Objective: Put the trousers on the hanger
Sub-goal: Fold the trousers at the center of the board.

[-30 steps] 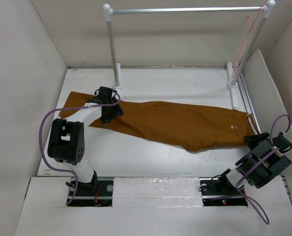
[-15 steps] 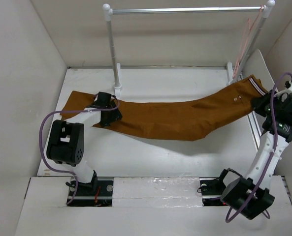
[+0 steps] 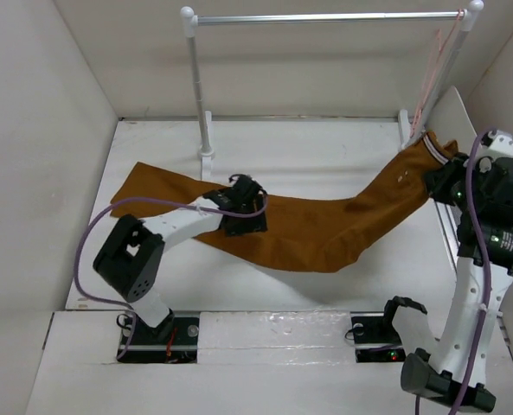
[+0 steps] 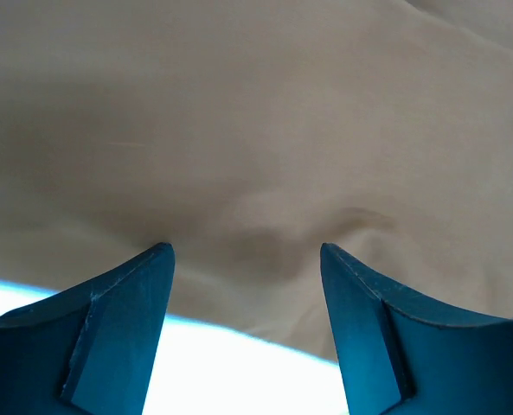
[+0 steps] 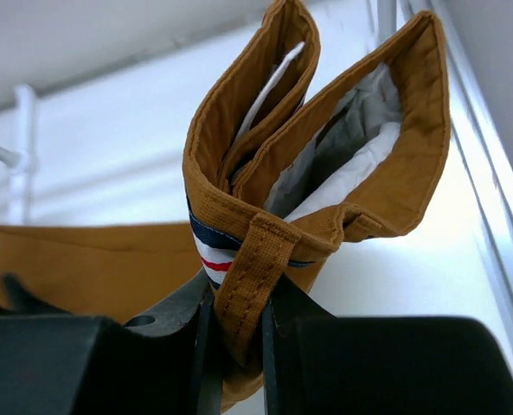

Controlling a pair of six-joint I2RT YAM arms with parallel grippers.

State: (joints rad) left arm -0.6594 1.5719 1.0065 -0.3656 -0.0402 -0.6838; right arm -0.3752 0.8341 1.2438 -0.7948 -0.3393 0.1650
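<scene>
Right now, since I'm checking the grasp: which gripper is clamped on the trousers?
The right gripper: it is shut on the striped waistband of the trousers, while the left gripper is open over the leg.

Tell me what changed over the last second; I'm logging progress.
The right gripper, fingers shut on the rust-brown cloth trousers' striped waistband, lifted it off the table toward the thin pale pink wire hanger. The left gripper, open, slid right along the leg. The silver rail and hanger stayed put.

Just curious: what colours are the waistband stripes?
Navy, white and red, on the trousers; right wrist view.
</scene>
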